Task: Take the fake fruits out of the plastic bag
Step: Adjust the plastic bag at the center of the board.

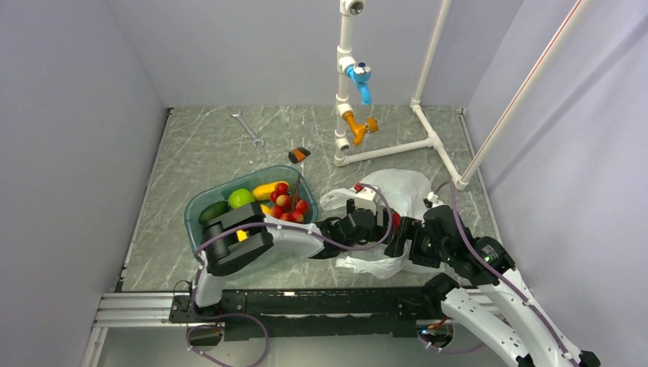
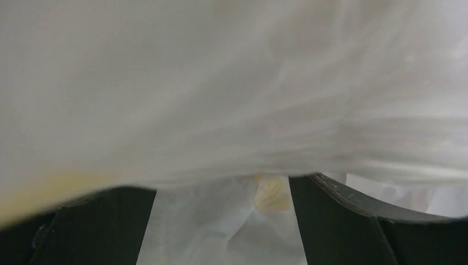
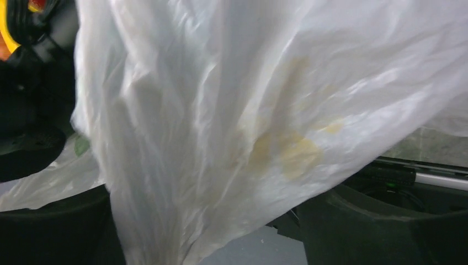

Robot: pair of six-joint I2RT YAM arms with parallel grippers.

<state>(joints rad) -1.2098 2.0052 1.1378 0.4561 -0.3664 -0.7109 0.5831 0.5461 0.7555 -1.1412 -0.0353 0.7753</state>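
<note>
The white plastic bag (image 1: 397, 191) lies crumpled right of the teal tray (image 1: 196, 209). The tray holds a cluster of red berries (image 1: 289, 202) and a green round fruit (image 1: 241, 198). My left gripper (image 1: 374, 223) reaches across into the bag's near side. In the left wrist view its fingers (image 2: 342, 221) stand apart, open, with bag film (image 2: 221, 83) over and between them. My right gripper (image 1: 403, 238) meets the bag from the right. Its jaws are apart with gathered film (image 3: 182, 138) draped between them. A yellowish shape (image 3: 298, 154) shows through the film. Any other fruit in the bag is hidden.
The tray also holds a yellow mango-like fruit (image 1: 269, 189) and a dark green avocado (image 1: 213, 212). A wrench (image 1: 247, 128) and a small orange-black object (image 1: 299, 154) lie at the back. A white pipe frame with a blue valve (image 1: 359, 76) and an orange valve (image 1: 359, 126) stands behind the bag.
</note>
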